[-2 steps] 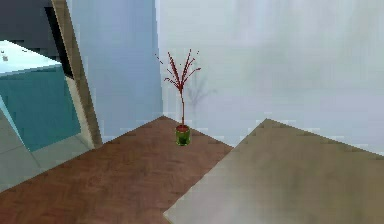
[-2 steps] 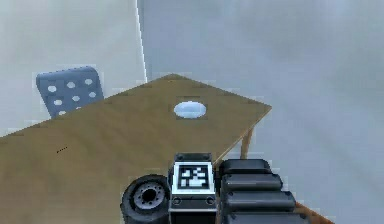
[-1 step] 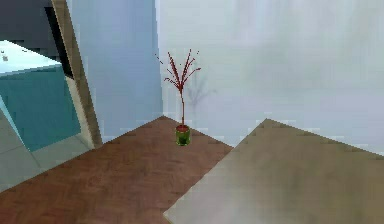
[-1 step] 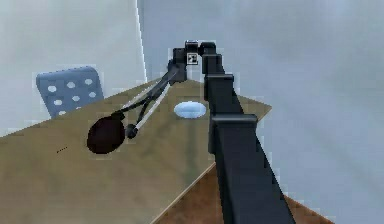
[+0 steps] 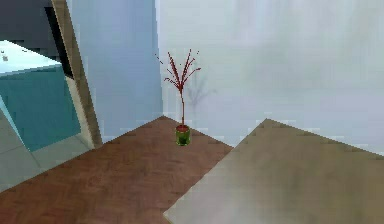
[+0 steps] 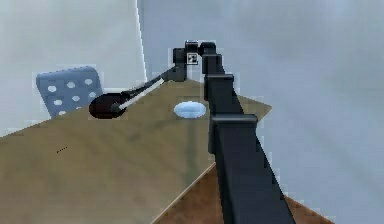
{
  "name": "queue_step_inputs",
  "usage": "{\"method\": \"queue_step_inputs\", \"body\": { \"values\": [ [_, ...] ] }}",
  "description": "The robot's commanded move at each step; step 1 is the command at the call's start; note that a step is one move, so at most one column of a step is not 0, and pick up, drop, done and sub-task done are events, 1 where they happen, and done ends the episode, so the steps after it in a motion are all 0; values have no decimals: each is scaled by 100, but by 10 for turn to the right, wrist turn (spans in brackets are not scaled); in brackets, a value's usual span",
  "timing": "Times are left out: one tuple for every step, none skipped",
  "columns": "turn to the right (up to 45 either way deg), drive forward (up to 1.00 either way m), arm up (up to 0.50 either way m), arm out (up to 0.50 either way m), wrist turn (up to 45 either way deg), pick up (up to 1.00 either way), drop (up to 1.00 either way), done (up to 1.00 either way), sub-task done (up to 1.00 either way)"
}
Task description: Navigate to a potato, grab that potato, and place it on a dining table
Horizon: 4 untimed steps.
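A dark lump (image 6: 104, 106), likely the potato, is by the pincer (image 6: 124, 97) near the far worktop (image 6: 90, 165) edge; whether it is held I cannot tell. Set it well inboard, clear of the pale dish (image 6: 190, 109).

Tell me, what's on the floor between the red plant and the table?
Nothing. In the forward view, the stretch between the red plant and the table is bare brown floor.
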Motion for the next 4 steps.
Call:
{"method": "queue_step_inputs", "body": {
  "values": [
    [0, 0, -32, 0, 0, 0, 0, 0, 0],
    [0, 0, 0, 0, 0, 0, 100, 0, 0],
    [0, 0, 0, -10, 0, 0, 0, 0, 0],
    [0, 0, 0, 0, 0, 0, 0, 100, 0]
  ]
}}
